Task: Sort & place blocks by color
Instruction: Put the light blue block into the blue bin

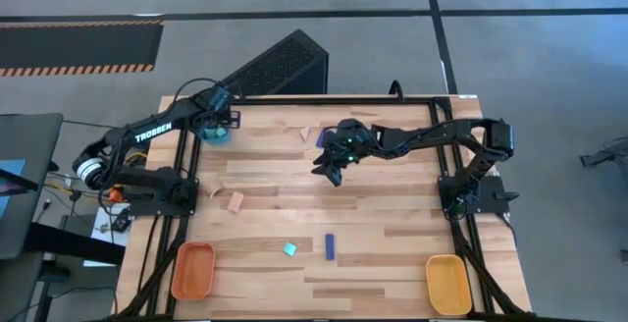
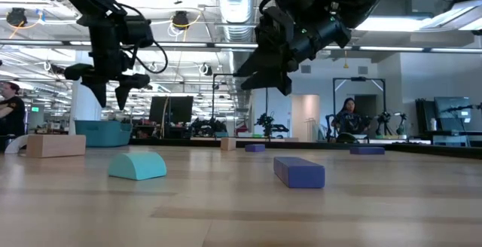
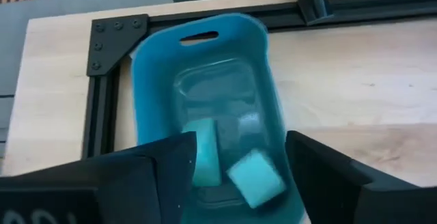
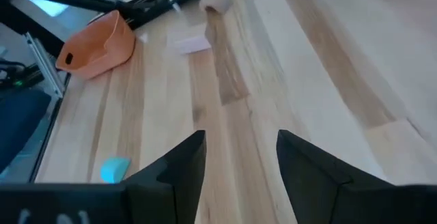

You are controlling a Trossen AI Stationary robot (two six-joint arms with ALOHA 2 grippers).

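Cyan blocks [image 3: 235,169], two of them, lying in the teal tray [image 3: 153,80] at the table's far left corner, directly under the left gripper [image 3: 235,159], fingers spread and empty, hovering just above the tray. Right gripper [image 1: 332,170] raised over mid-table, fingers apart, holding nothing. Nearer the front edge: one cyan block [image 1: 290,249] just beside a dark blue bar [image 1: 331,246], both well apart from either gripper. Pale wood pieces [image 1: 235,201] lying left of centre, between the two arms. Orange tray [image 1: 193,269] at front left, yellow tray [image 1: 447,283] at front right.
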